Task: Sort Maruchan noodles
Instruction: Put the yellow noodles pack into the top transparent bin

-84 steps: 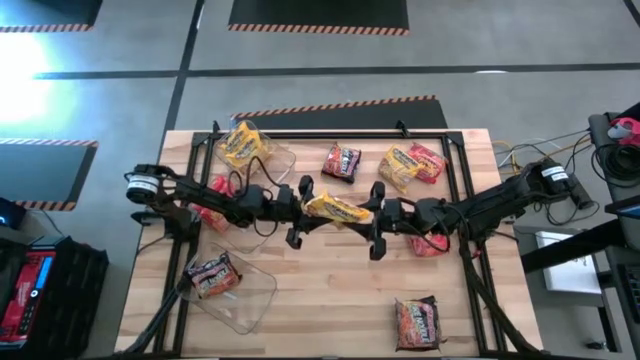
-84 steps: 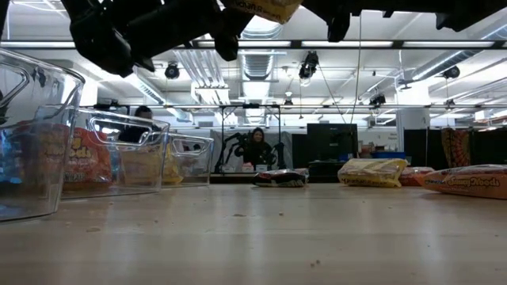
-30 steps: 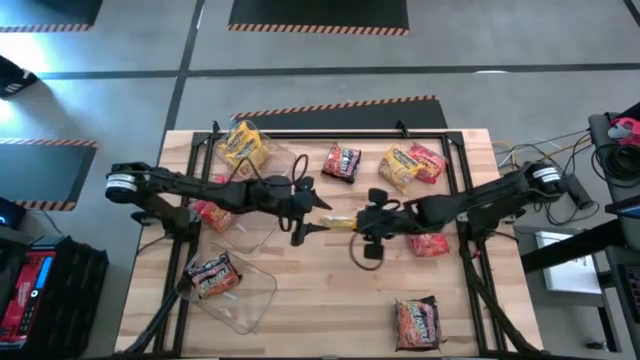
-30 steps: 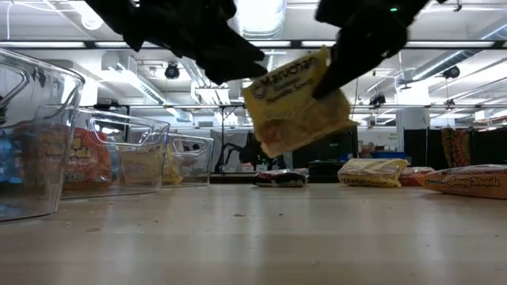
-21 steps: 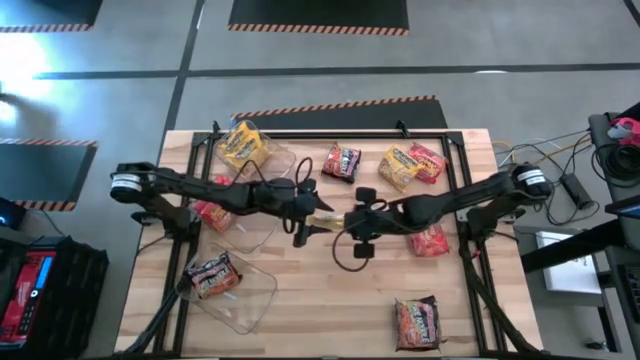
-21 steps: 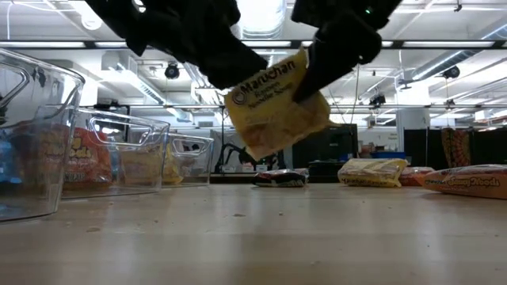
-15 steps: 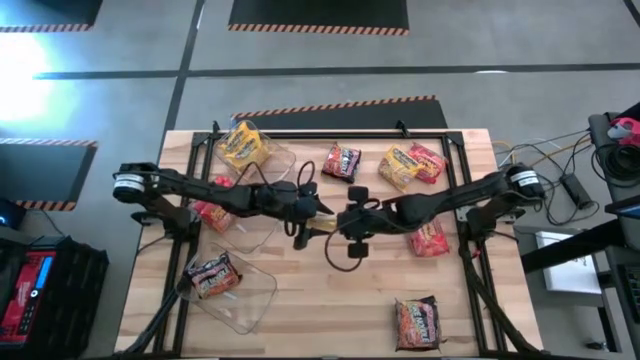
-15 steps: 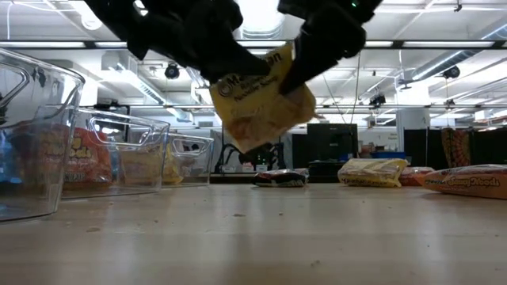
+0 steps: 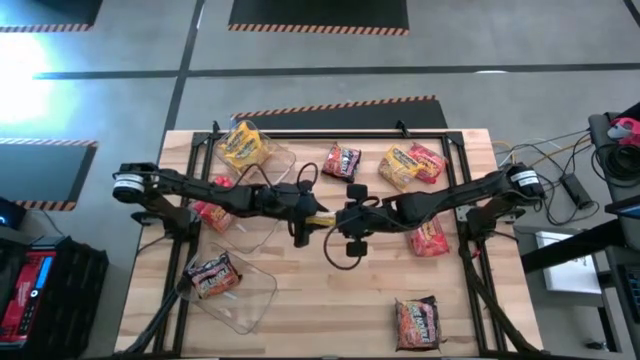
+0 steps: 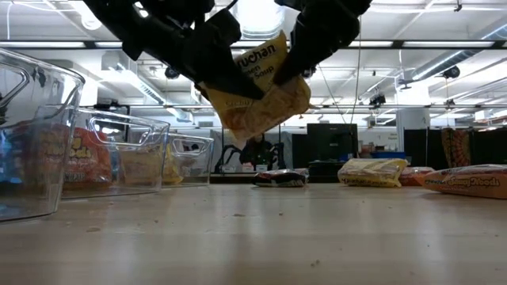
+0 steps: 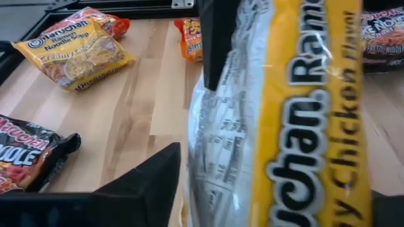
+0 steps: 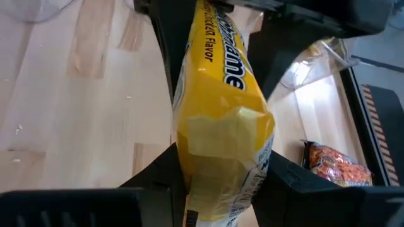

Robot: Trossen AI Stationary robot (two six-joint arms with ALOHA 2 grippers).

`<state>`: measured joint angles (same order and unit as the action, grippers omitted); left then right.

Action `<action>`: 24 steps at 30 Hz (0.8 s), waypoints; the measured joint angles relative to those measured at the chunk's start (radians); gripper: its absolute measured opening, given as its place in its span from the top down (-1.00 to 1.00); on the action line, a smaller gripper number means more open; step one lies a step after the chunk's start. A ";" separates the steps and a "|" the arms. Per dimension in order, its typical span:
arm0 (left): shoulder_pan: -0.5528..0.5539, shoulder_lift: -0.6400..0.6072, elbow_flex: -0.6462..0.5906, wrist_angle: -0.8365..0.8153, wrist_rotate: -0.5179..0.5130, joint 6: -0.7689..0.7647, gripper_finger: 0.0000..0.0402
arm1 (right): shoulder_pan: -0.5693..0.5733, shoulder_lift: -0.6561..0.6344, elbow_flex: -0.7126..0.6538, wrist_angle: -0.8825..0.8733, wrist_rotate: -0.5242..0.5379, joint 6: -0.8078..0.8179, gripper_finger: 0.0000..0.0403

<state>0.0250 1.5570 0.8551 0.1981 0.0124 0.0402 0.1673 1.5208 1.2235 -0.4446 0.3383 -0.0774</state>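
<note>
At the far left we see three clear bins (image 9: 262, 232) on the tabletop (image 9: 330, 300), each holding one packet: a yellow bagged packet (image 9: 243, 146) in the far bin, a red bagged packet (image 9: 212, 213) in the middle bin and a dark bagged packet (image 9: 211, 274) in the near one. The left arm (image 9: 200, 190) reaches toward the centre. Its left jaws straddle one edge of the held yellow packet (image 10: 257, 87), and we cannot tell whether they press on it. That packet hangs in the air above the middle of the tabletop. The right jaws are clamped on its other side, at the end of the right arm (image 9: 450, 200). Further right, a dark loose packet (image 9: 342, 161), a yellow loose packet (image 9: 400, 166) and a red loose packet (image 9: 428, 160) lie along the far edge. An orange packet (image 9: 429, 240) lies beside the right arm, and a brown packet (image 9: 417, 321) lies near the front edge
</note>
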 joint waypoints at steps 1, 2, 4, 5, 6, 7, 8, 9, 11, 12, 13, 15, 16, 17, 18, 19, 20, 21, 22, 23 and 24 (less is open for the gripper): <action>0.000 0.000 0.000 0.000 0.001 0.000 0.03 | 0.000 0.000 0.000 -0.002 -0.006 0.002 0.41; 0.000 0.000 0.000 -0.001 0.003 0.000 0.09 | -0.001 0.002 0.000 -0.002 -0.015 0.006 0.41; -0.001 0.000 0.000 -0.003 0.004 -0.002 0.18 | -0.002 0.003 0.000 -0.004 -0.021 0.018 0.41; -0.001 0.000 0.000 -0.004 0.005 -0.004 0.23 | -0.002 0.003 0.000 -0.006 -0.021 0.027 0.41; -0.001 0.000 0.000 -0.003 0.006 -0.004 0.27 | -0.002 0.003 0.000 -0.008 -0.023 0.035 0.41; -0.001 0.000 0.000 -0.003 0.005 -0.004 0.32 | -0.002 0.003 0.000 -0.011 -0.024 0.043 0.41; -0.001 0.000 0.000 -0.002 0.007 -0.004 0.35 | -0.002 0.003 0.000 -0.015 -0.025 0.053 0.39; -0.001 0.000 0.000 -0.002 0.010 -0.007 0.38 | -0.002 0.003 0.000 -0.018 -0.028 0.059 0.37; -0.001 0.000 0.000 -0.001 0.022 -0.018 0.42 | -0.002 0.000 0.000 -0.037 -0.034 0.069 0.31; -0.001 0.000 0.000 0.000 0.030 -0.025 0.43 | -0.002 -0.003 0.000 -0.056 -0.045 0.070 0.27; -0.001 0.000 0.000 -0.004 0.037 -0.030 0.43 | -0.002 -0.007 0.000 -0.088 -0.059 0.072 0.23; 0.000 0.000 0.000 -0.008 0.039 -0.038 0.43 | 0.000 -0.015 0.003 -0.141 -0.081 0.099 0.14; 0.000 0.000 -0.001 -0.008 0.039 -0.041 0.43 | 0.000 -0.018 0.010 -0.161 -0.086 0.119 0.10; 0.000 -0.001 -0.001 -0.008 0.038 -0.043 0.43 | 0.000 -0.025 0.014 -0.180 -0.097 0.136 0.06; 0.000 -0.002 -0.001 -0.009 0.035 -0.043 0.43 | 0.000 -0.031 0.015 -0.202 -0.109 0.145 0.03; 0.002 -0.002 -0.001 -0.009 0.031 -0.045 0.43 | 0.001 -0.039 0.015 -0.219 -0.119 0.157 0.00; 0.002 -0.002 -0.001 -0.009 0.028 -0.045 0.43 | 0.001 -0.046 0.016 -0.235 -0.125 0.168 -0.02; 0.003 -0.002 -0.001 -0.012 0.023 -0.045 0.43 | 0.002 -0.053 0.018 -0.259 -0.124 0.181 -0.04; 0.004 -0.002 -0.001 -0.015 0.013 -0.045 0.43 | 0.002 -0.063 0.018 -0.291 -0.126 0.194 -0.06; 0.007 -0.002 -0.001 -0.018 0.004 -0.048 0.42 | 0.002 -0.075 0.018 -0.326 -0.124 0.211 -0.07; 0.010 -0.002 -0.001 -0.023 -0.006 -0.050 0.42 | 0.002 -0.085 0.017 -0.351 -0.120 0.228 -0.08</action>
<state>0.0354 1.5551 0.8543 0.1749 0.0064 -0.0097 0.1692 1.4355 1.2404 -0.7951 0.2181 0.1501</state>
